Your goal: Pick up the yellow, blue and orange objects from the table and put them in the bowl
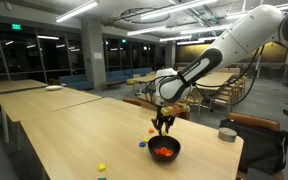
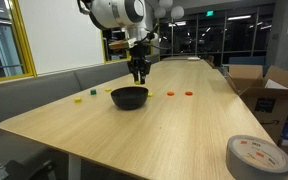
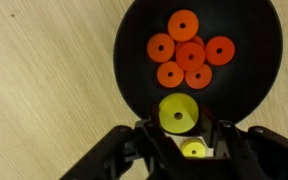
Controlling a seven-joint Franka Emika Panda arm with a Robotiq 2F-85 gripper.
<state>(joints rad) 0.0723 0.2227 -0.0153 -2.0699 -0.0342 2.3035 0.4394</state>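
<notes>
Exterior views both show the pale table (image 1: 64,120) filling the lower frame. The black bowl (image 3: 134,60) sits upper centre-right in the wrist view, holding seven orange discs (image 3: 189,55), with a yellow disc (image 3: 179,113) by its lower rim. The gripper (image 3: 186,138) is at the bottom edge, over the bowl. A small yellow piece (image 3: 194,150) lies between its jaws; grip unconfirmed. A blue piece (image 1: 141,144) lies left of the bowl.

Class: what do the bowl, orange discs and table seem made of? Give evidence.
Bowl: probably plastic, evenly matte black. Orange discs: likely plastic; uniform bright colour, moulded centre holes. Table: wood or laminate; pale, fine grain lines.
</notes>
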